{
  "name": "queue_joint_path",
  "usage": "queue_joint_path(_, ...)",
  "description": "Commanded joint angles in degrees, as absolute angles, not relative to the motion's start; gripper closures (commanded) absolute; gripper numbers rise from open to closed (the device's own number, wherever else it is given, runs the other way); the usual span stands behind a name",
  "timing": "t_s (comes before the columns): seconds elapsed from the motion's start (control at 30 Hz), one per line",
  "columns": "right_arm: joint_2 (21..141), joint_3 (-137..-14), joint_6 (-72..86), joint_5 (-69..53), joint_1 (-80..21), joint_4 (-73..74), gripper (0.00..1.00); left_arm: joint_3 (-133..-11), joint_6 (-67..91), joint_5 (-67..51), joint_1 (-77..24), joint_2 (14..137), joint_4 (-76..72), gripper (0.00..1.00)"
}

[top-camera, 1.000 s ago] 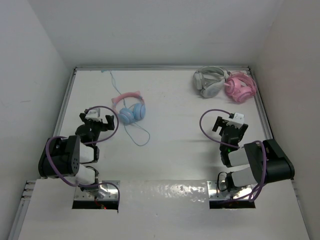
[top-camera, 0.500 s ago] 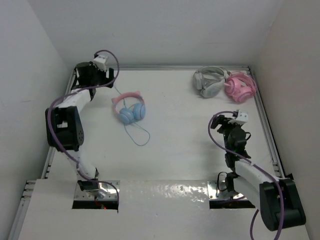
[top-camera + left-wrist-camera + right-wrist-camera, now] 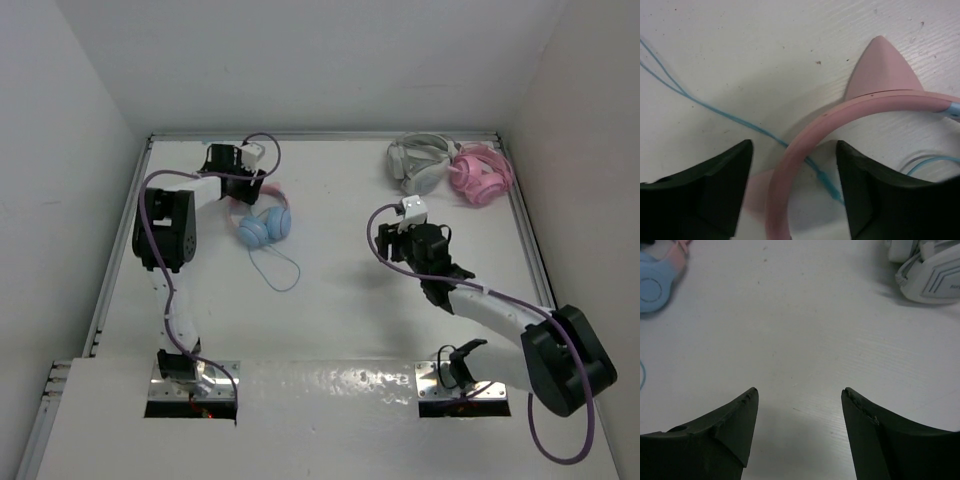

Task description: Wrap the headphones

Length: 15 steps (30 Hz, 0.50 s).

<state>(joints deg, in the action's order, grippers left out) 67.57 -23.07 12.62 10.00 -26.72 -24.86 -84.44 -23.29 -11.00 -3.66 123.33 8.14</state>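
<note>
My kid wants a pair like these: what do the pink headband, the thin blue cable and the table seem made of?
Headband: probably moulded plastic, smooth and matte, with a seam line under its pointed ear.
Cable: likely rubbery plastic sheathing, thin and limp, lying in loose curves.
Table: possibly white-painted wood, given faint grain-like streaks and specks.

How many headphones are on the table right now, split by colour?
blue-and-pink headphones: 1
grey-white headphones: 1
all-pink headphones: 1
Total: 3
</note>
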Motion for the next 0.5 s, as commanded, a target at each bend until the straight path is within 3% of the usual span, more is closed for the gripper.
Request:
queue_joint_path(0.0, 70.0, -24.7, 11.7, 11.9, -27.9, -24.7, 0.33, -85.6, -25.2, -7.0, -4.6, 123.1, 5.7, 0.4)
queue_joint_path(0.03, 70.4, -25.0, 11.8, 11.9, -28.2, -24.4, 0.33, -85.9, -25.4, -6.8, -4.6, 124.1, 6.1, 0.46)
queue_joint_path(0.07, 70.7, -25.3, 11.9, 12.0, -28.6, -24.3, 0.33, -85.9, -25.6, -6.6, -4.6, 124.4, 6.6, 0.63)
queue_joint_path(0.2, 71.6, -25.8, 12.6, 11.8, -29.2, -25.0, 0.33, -84.4, -26.3, -8.4, -4.7, 123.3, 6.8, 0.86)
queue_joint_path(0.33, 74.4, -27.6, 12.6, 11.1, -30.8, -24.1, 0.33, -83.2, -25.3, -9.8, -4.7, 118.6, 7.2, 1.0)
queue_joint_path(0.47, 78.4, -31.4, 10.2, 10.9, -34.1, -23.0, 0.32, -81.9, -22.2, -11.2, -4.7, 110.5, 7.6, 1.0)
